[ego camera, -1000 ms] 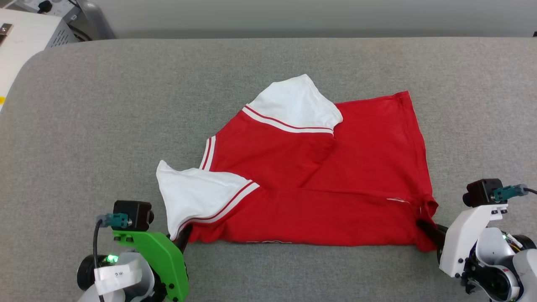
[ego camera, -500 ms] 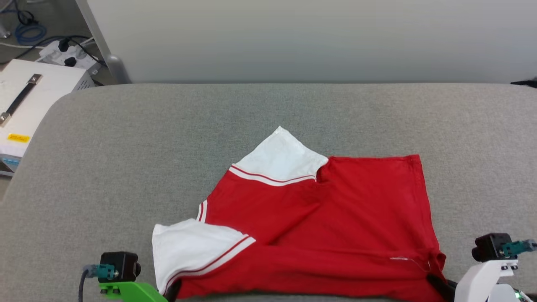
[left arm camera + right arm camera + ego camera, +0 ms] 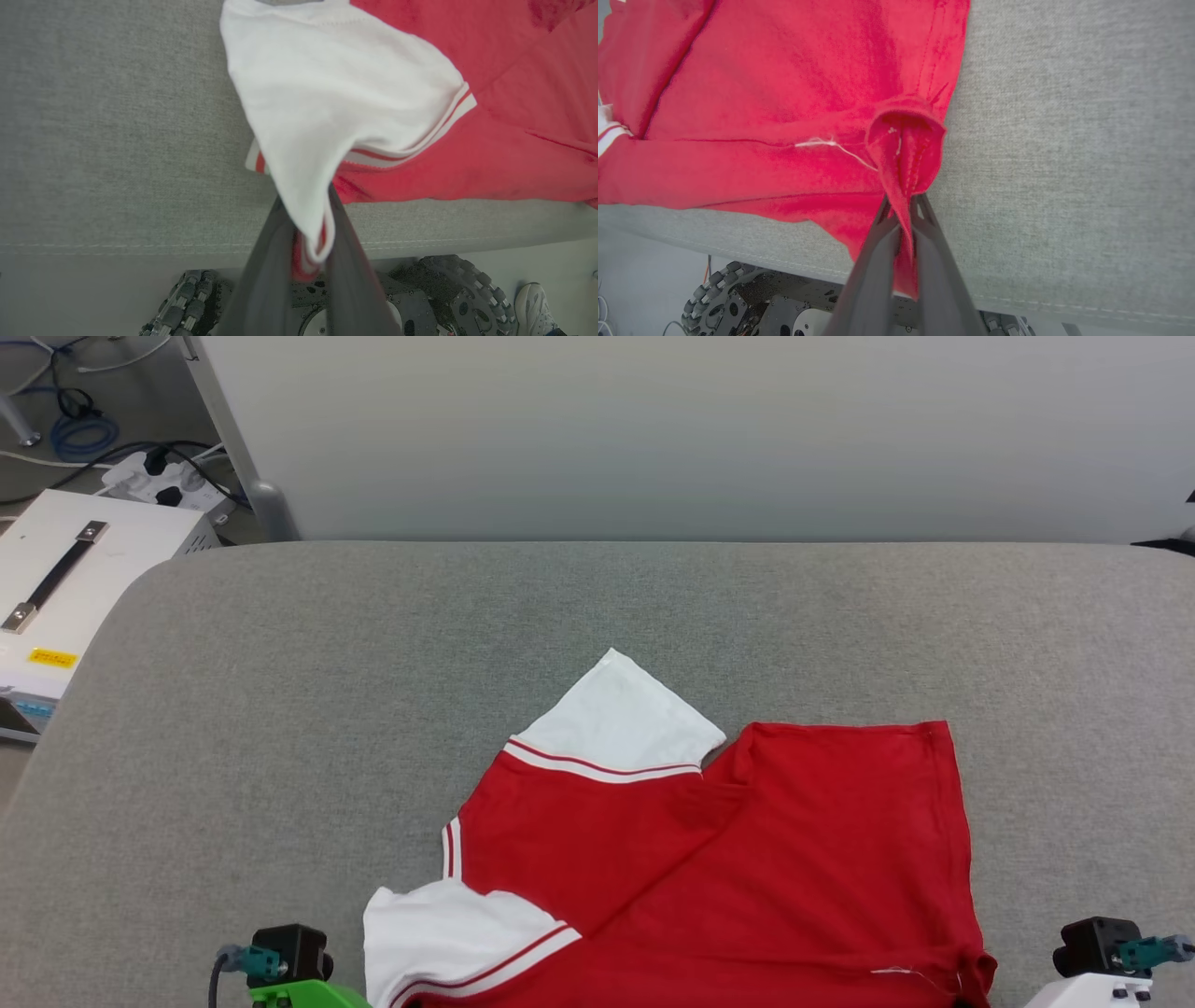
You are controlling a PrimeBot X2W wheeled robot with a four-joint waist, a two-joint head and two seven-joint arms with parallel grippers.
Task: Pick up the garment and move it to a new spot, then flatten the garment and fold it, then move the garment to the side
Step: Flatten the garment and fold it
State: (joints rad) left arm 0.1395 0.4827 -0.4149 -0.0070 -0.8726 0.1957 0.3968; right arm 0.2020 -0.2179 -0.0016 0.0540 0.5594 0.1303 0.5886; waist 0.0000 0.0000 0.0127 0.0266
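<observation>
The red jersey-style T-shirt (image 3: 747, 859) lay at the near edge of the grey worktop (image 3: 327, 663). The left claw (image 3: 306, 210) pinched its white sleeve (image 3: 327, 93), and the right claw (image 3: 902, 205) pinched its red hem corner (image 3: 906, 135). Flattening it well likely meant drawing both ends apart evenly and taut.

- Grey fabric-covered surface (image 3: 280, 709) spreads wide, with a pale panel (image 3: 700, 429) behind it.
- White case (image 3: 121, 551) sits off its left corner, black handle (image 3: 56, 577) on top.
- Power strip (image 3: 154, 481) and coiled blue cable (image 3: 84, 432) lie beyond.
- Pale shoe (image 3: 532, 305) on the floor.
</observation>
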